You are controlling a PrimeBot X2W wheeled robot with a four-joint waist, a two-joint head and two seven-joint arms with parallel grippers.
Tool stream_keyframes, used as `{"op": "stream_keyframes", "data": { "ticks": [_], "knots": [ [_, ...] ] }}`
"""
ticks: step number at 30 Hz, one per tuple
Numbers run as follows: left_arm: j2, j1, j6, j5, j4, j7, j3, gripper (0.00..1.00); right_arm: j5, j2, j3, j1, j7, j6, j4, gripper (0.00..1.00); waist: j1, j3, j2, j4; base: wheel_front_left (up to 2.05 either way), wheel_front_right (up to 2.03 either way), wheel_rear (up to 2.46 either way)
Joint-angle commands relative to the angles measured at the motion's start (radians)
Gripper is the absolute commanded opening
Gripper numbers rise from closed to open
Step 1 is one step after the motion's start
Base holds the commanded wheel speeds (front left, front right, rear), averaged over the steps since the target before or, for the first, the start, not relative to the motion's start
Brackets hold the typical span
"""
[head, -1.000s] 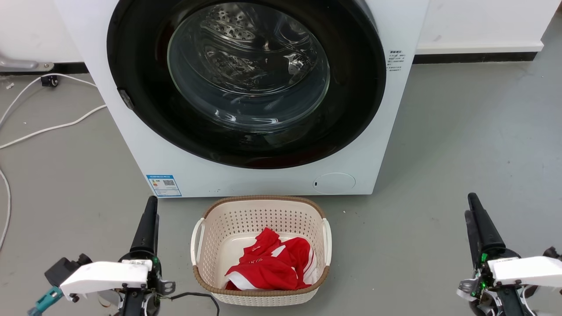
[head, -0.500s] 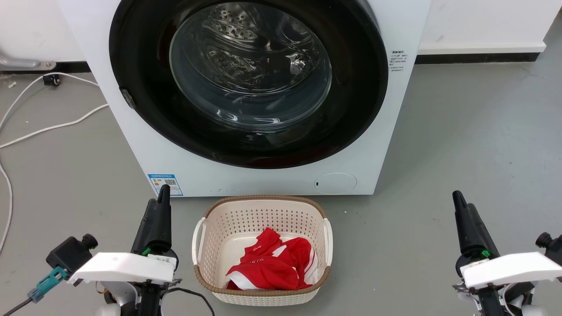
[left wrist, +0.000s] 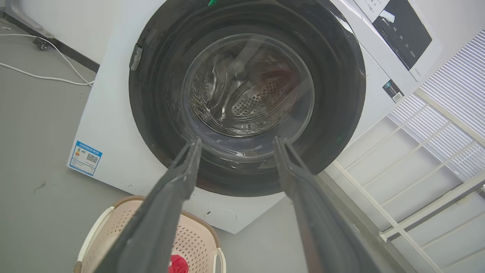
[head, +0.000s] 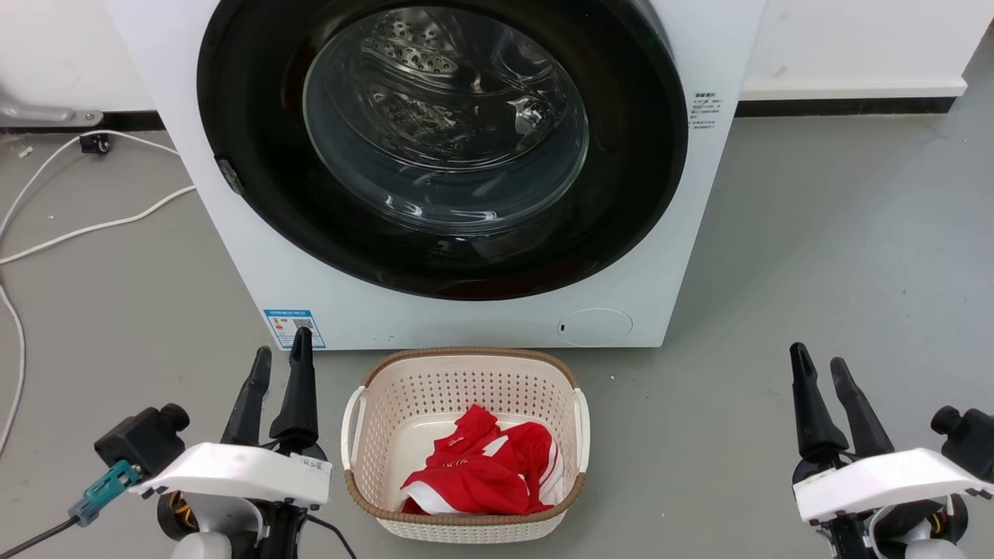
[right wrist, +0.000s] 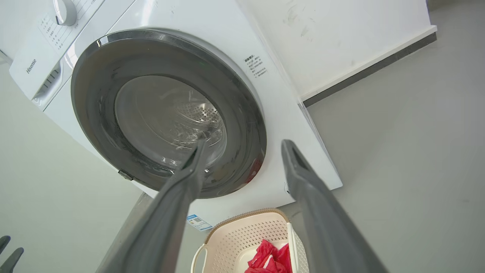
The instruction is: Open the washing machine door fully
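Your left gripper (head: 282, 345) stood low over the smooth grey floor (head: 815, 233), its two long dark fingers parted with nothing between them. Your right gripper (head: 817, 357) was likewise spread and empty.

The washing machine door (head: 443, 147) lay ahead of both grippers and above their fingertips, between the two arms. It was touched by neither and sat flush against the washing machine (head: 311, 295). The door was a broad round ring of glossy black around a clear, bulging glass bowl, through which the perforated steel drum showed. A small grey tab (head: 226, 175) sat on the rim on the side nearer your left gripper.

The machine was a white, smooth-faced box, with a blue label (head: 293, 328) just beyond your left fingertips and a round flap (head: 595, 326) low on its front.

Between your grippers sat a cream plastic basket (head: 466, 354), perforated and brown-edged, holding crumpled red-and-white cloth (head: 481, 466). White cables (head: 93, 227) trailed over the floor outward of your left gripper.

In the left wrist view, the parted fingers framed the lower part of the door's glass.
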Motion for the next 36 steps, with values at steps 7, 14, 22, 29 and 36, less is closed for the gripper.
{"op": "stream_keyframes", "data": {
  "ticks": [7,14,22,29,36],
  "knots": [
    [0.020,0.000,0.025,0.112,-0.004,-0.029,-0.021,1.00,-0.124,0.001,0.005,0.000,-0.010,0.000,-0.022,1.00,0.0000,-0.001,0.0000,0.003,0.00,0.00,0.00],
    [0.033,-0.004,0.045,0.196,-0.001,-0.049,-0.039,1.00,-0.217,0.002,0.009,0.005,-0.018,0.000,-0.032,1.00,0.0000,0.000,0.0000,0.004,0.00,0.00,0.00],
    [0.039,-0.001,0.054,0.270,0.009,-0.071,-0.054,1.00,-0.312,0.002,0.010,0.010,-0.019,0.000,-0.045,1.00,0.0000,0.000,0.0000,0.003,0.00,0.00,0.00],
    [0.041,-0.002,0.061,0.338,0.016,-0.088,-0.065,1.00,-0.388,0.002,0.011,0.015,-0.016,0.000,-0.053,1.00,0.0000,0.001,0.0000,0.005,0.00,0.00,0.00],
    [0.042,0.003,0.072,0.402,0.020,-0.105,-0.070,1.00,-0.452,0.002,0.016,0.021,-0.014,0.000,-0.056,1.00,0.0000,0.002,0.0000,0.004,0.00,0.00,0.00]
  ]
}}
